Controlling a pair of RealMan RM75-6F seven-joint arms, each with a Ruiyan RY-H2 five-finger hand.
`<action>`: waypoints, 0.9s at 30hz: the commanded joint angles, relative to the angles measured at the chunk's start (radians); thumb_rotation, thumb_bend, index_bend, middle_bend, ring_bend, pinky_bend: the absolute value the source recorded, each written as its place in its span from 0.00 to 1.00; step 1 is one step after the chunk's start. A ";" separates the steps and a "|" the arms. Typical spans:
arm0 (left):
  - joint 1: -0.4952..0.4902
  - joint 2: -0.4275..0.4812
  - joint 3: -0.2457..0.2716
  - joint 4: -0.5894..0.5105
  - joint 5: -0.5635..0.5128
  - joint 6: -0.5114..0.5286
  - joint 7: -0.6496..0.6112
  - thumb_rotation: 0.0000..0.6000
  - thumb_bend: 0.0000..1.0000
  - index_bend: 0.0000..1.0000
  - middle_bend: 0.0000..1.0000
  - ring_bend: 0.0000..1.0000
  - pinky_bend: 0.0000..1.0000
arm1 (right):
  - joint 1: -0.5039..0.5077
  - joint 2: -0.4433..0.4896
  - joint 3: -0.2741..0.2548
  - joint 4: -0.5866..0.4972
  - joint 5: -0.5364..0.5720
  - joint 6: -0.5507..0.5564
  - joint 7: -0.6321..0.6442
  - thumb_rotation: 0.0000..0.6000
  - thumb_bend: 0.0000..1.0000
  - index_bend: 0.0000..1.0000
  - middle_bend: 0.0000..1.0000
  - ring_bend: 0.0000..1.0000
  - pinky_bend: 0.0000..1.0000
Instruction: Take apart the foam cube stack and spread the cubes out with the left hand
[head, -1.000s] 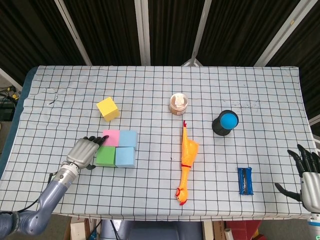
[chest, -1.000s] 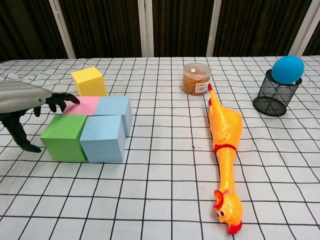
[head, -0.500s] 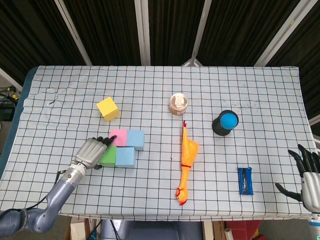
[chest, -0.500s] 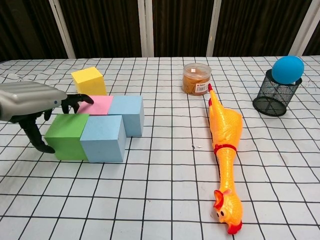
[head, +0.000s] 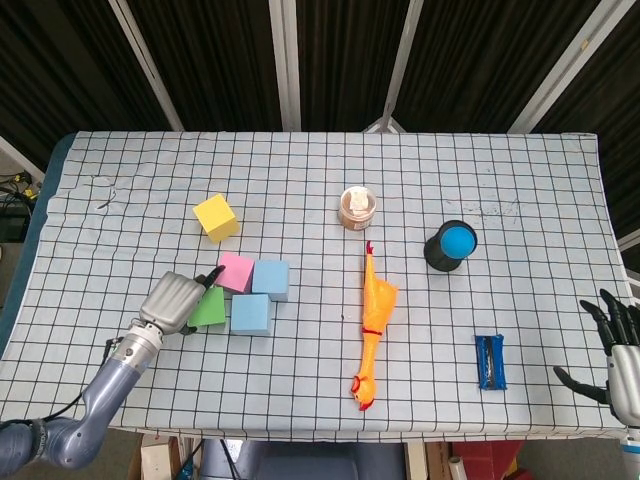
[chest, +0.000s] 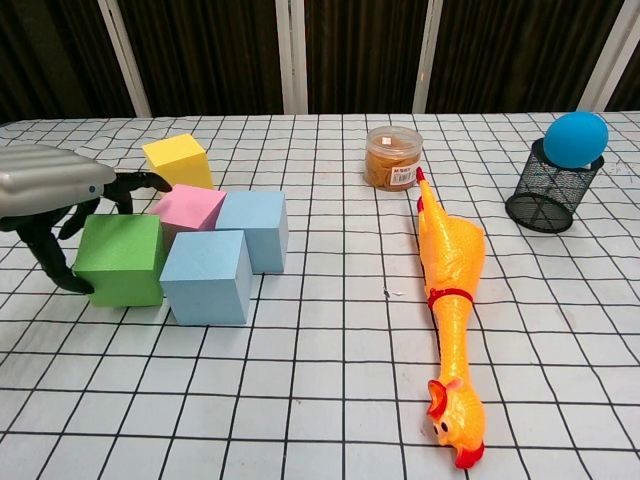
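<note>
The foam cubes lie flat in a loose cluster. My left hand (head: 175, 300) (chest: 55, 190) grips the green cube (head: 208, 308) (chest: 120, 258), thumb on its left face and fingers (chest: 140, 182) hooked over its back edge. A narrow gap separates the green cube from the near light blue cube (head: 249, 314) (chest: 207, 275). The pink cube (head: 236, 271) (chest: 188, 207) sits turned at an angle behind it, beside the second light blue cube (head: 271, 278) (chest: 255, 225). The yellow cube (head: 216, 217) (chest: 180, 160) stands apart, further back. My right hand (head: 620, 350) hangs over the table's near right corner, fingers spread, holding nothing.
A rubber chicken (head: 372, 325) (chest: 448, 290) lies lengthwise right of the cubes. Behind it stands a small jar (head: 358, 207) (chest: 392, 157). A black mesh cup with a blue ball (head: 452, 245) (chest: 553, 190) is further right, and a blue packet (head: 489, 361) lies near the front right.
My left hand pushed the pink and far blue cubes right, then drew the green cube left, away from the near blue one. The pink cube has twisted. The right hand barely moved.
</note>
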 joint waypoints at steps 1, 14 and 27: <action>0.009 0.016 0.000 -0.001 0.009 -0.003 -0.032 1.00 0.08 0.06 0.42 0.64 0.65 | 0.001 0.001 0.000 -0.001 0.003 -0.004 -0.003 1.00 0.00 0.16 0.02 0.09 0.00; 0.052 0.200 0.032 -0.065 0.074 -0.129 -0.308 1.00 0.08 0.06 0.40 0.61 0.63 | 0.002 -0.003 0.000 -0.008 0.006 -0.005 -0.014 1.00 0.00 0.16 0.02 0.09 0.00; 0.046 0.137 0.009 0.094 0.319 -0.139 -0.501 1.00 0.09 0.09 0.41 0.57 0.62 | 0.008 -0.006 -0.005 -0.012 0.003 -0.019 -0.024 1.00 0.00 0.16 0.02 0.09 0.00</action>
